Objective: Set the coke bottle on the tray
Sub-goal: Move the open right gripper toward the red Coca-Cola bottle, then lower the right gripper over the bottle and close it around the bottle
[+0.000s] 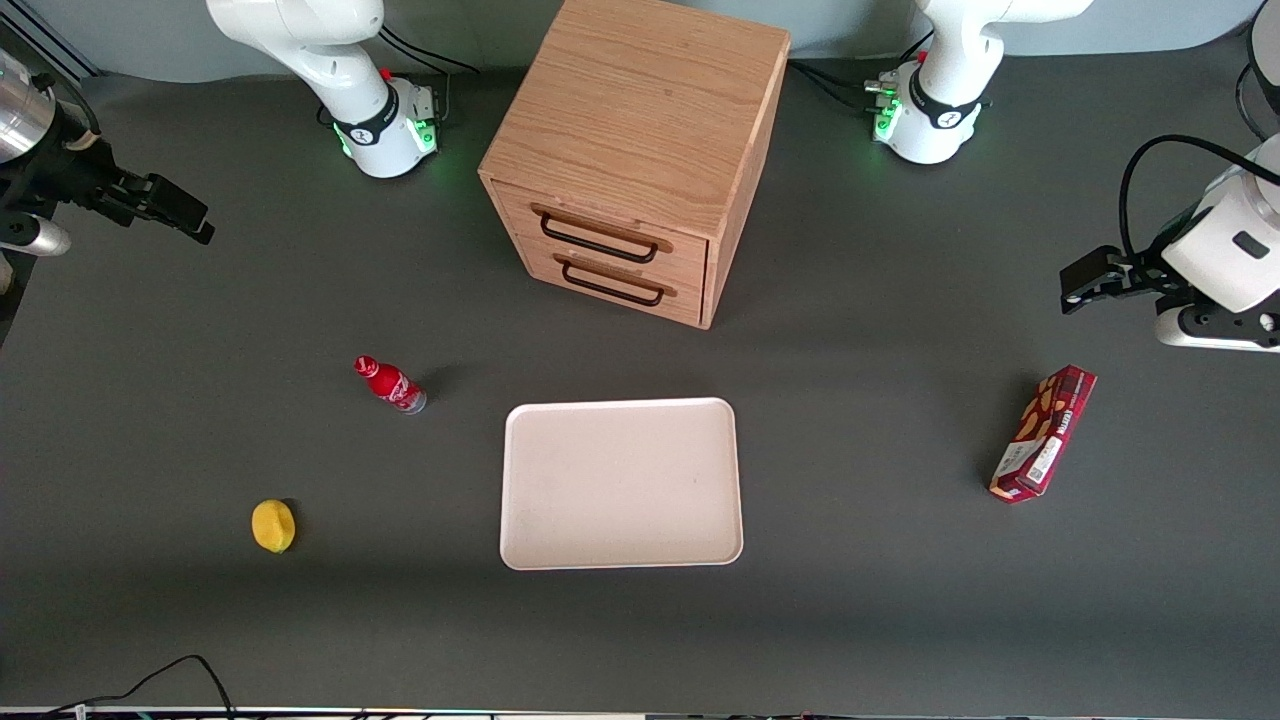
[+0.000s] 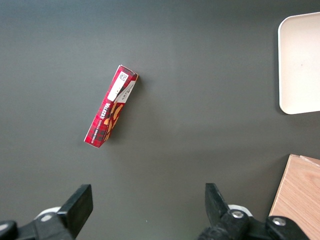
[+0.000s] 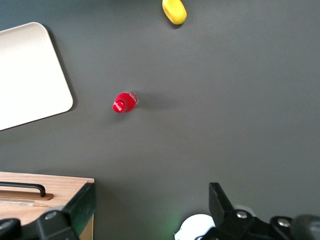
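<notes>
A: What is laid out on the counter [image 1: 900,620], taken from the largest thing down?

B: A wooden drawer cabinet [image 1: 630,150] is seen farthest from the front camera. Nearer to the camera, in front of its drawers, the tray [image 1: 620,484] is laid flat and nothing is carried on it. A snack box [image 1: 1043,433] is set toward the parked arm's end. The coke bottle [image 1: 390,383] is stood upright beside the tray, toward the working arm's end and well apart from its rim, and a lemon [image 1: 273,526] is placed nearer to the camera than the bottle.

A: How is the bottle expected to handle?

B: It is judged light and stiff, with a smooth, rather slippery skin, and easily tipped because it is narrow. A hold across the red body, below the cap, is thought safest.

A: And the gripper [image 1: 175,212]?

B: It is held high above the working arm's end of the counter, well apart from the bottle. In the right wrist view its jaws are spread wide; nothing is held and nothing is touched.
</notes>
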Controlling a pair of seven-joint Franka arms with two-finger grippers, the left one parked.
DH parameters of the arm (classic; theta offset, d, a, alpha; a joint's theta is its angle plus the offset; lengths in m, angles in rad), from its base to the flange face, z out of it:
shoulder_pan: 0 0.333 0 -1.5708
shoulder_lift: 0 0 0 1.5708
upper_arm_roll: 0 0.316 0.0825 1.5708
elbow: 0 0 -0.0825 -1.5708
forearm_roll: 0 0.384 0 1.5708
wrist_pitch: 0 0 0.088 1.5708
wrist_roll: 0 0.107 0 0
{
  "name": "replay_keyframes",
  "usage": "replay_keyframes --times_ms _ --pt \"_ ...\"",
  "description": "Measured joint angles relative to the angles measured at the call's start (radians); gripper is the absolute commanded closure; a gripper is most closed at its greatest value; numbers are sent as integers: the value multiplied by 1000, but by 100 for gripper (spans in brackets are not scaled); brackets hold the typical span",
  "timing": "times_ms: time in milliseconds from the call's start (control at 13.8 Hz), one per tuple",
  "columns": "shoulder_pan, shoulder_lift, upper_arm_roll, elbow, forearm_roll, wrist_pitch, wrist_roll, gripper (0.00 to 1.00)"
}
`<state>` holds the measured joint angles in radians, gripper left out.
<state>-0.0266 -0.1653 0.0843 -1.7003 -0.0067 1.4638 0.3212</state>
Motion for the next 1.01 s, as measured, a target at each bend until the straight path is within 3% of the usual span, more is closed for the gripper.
replay_keyframes --times_ms 361,578,1012 --pt "3 12 2 39 7 -47 -2 0" --pt "11 38 10 4 61 2 -5 0" --pt "13 154 43 -324 66 450 -7 0"
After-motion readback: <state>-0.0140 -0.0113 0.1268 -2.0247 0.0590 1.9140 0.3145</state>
